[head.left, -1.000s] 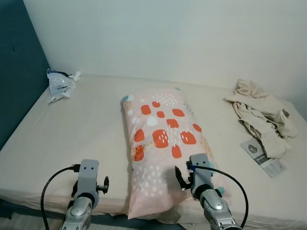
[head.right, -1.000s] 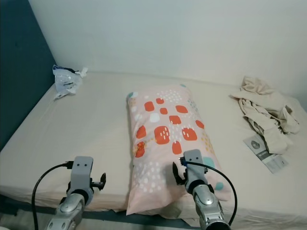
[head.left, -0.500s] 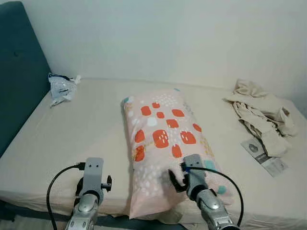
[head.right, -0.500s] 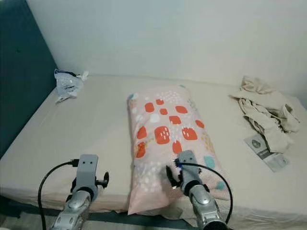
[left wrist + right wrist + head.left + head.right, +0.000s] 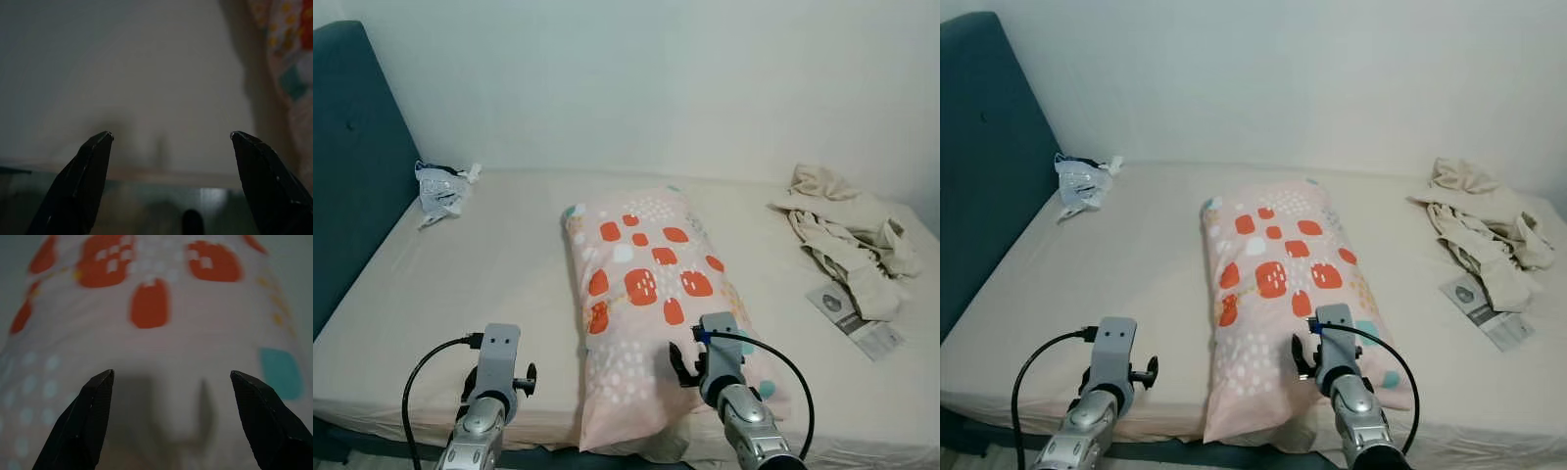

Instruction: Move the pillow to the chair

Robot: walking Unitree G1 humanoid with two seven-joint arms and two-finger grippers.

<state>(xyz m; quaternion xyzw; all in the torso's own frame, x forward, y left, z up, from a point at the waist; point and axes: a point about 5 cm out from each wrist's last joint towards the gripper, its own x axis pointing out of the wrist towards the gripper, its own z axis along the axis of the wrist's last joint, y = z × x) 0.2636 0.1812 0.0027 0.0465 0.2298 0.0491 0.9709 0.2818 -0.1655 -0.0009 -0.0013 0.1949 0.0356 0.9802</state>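
A pink pillow [image 5: 646, 284] with orange, white and teal patches lies lengthwise in the middle of the bed [image 5: 499, 264], its near end hanging a little over the front edge. My right gripper [image 5: 171, 373] is open and low over the pillow's near end, with the patterned cover [image 5: 161, 333] spread between and beyond its fingers. In the left eye view the right gripper [image 5: 697, 360] sits at the pillow's near right corner. My left gripper [image 5: 171, 133] is open over the bare sheet left of the pillow, close to the front edge of the bed, seen as left gripper [image 5: 497, 377].
A dark blue headboard [image 5: 352, 176] bounds the bed on the left, and a pale wall runs behind. A crumpled plastic bag [image 5: 440, 186] lies at the far left, a heap of beige clothes [image 5: 847, 230] at the far right, and a leaflet [image 5: 857, 323] below it.
The whole picture has shifted a little, so the camera has moved. Both grippers stay open at about the same spots by the pillow's near end.
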